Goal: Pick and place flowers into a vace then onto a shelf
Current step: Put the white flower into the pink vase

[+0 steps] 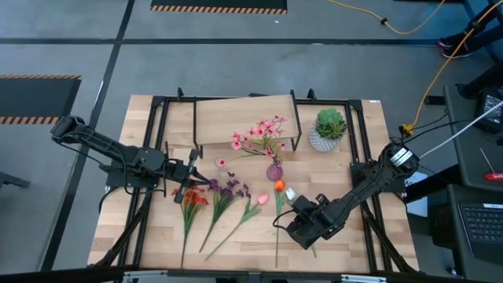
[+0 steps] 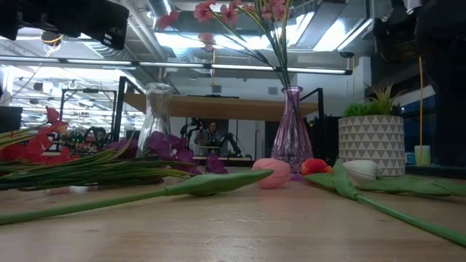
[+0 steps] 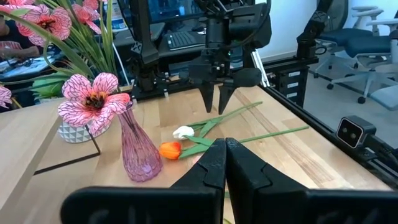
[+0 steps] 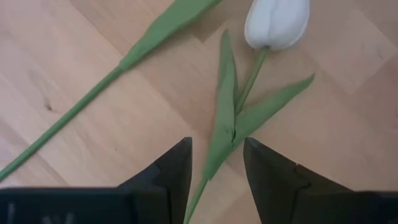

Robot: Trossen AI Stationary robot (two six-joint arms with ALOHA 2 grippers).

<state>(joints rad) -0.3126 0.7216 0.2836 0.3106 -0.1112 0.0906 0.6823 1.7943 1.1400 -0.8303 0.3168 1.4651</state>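
A white tulip [image 4: 277,22] lies on the table on its stem and leaves [image 4: 231,118]. My right gripper [image 4: 217,168] hangs open just above it, pointing steeply down, one finger on each side of the stem below the leaves, touching nothing. In the high view this gripper [image 1: 301,208] is at the near right. An orange tulip [image 1: 278,186], a pink tulip [image 1: 262,200], purple flowers [image 1: 228,189] and red flowers [image 1: 191,196] also lie flat. A purple vase [image 1: 273,170] with pink flowers stands before the shelf [image 1: 236,118]. My left gripper [image 3: 225,162] waits shut at the left.
A clear glass vase [image 2: 155,109] stands near the left gripper. A green plant in a white patterned pot [image 1: 330,130] stands at the far right beside the shelf. Bare tabletop [image 1: 354,236] lies near the front edge, to the right of the stems.
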